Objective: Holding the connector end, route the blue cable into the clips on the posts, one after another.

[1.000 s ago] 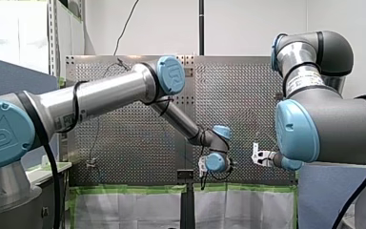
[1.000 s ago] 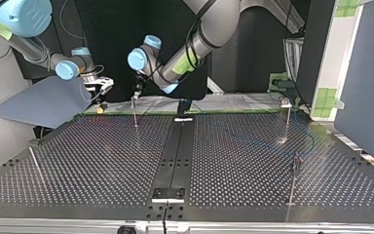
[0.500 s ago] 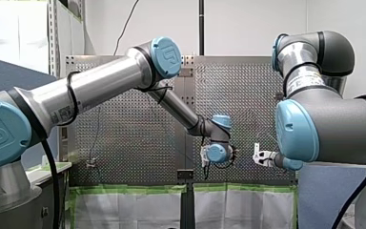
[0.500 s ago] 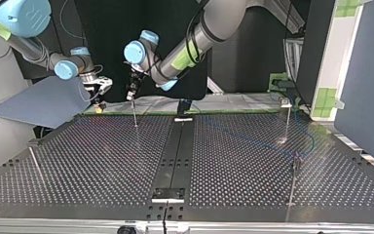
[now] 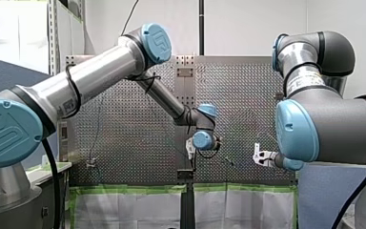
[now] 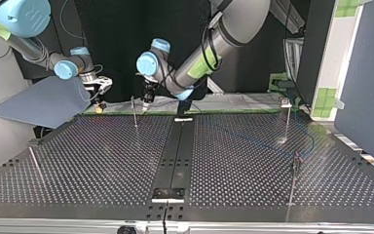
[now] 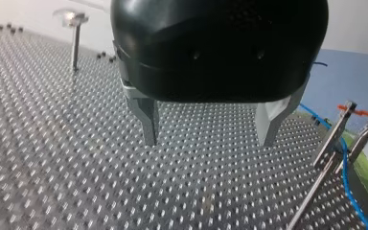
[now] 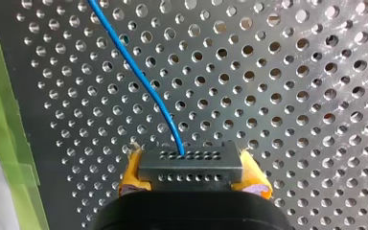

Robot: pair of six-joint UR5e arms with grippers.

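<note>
My right gripper [image 8: 191, 173] is shut on the black connector [image 8: 190, 165], its yellow pads [image 8: 132, 173] on either side. The blue cable [image 8: 139, 76] leaves the connector and runs across the perforated table. In the top view this gripper [image 6: 100, 93] hangs at the far left edge of the table. My left gripper [image 7: 210, 141] is open with nothing between its metal fingers [image 7: 148, 125]. It hovers over the table beside a clip post [image 7: 333, 143], along which the blue cable [image 7: 346, 165] runs. In the top view it [image 6: 146, 100] sits just right of that thin post [image 6: 134, 113].
More thin posts stand on the table at the top view's right [image 6: 287, 119], near right [image 6: 293, 181] and near left [image 6: 34, 165]. A black rail [image 6: 175, 156] runs down the table's middle. Green tape [image 8: 2, 124] lines the table edge by my right gripper.
My left arm has swung: its gripper moved left and slightly up in the front view, ending right of the post in the top view. My right arm has stayed still.
</note>
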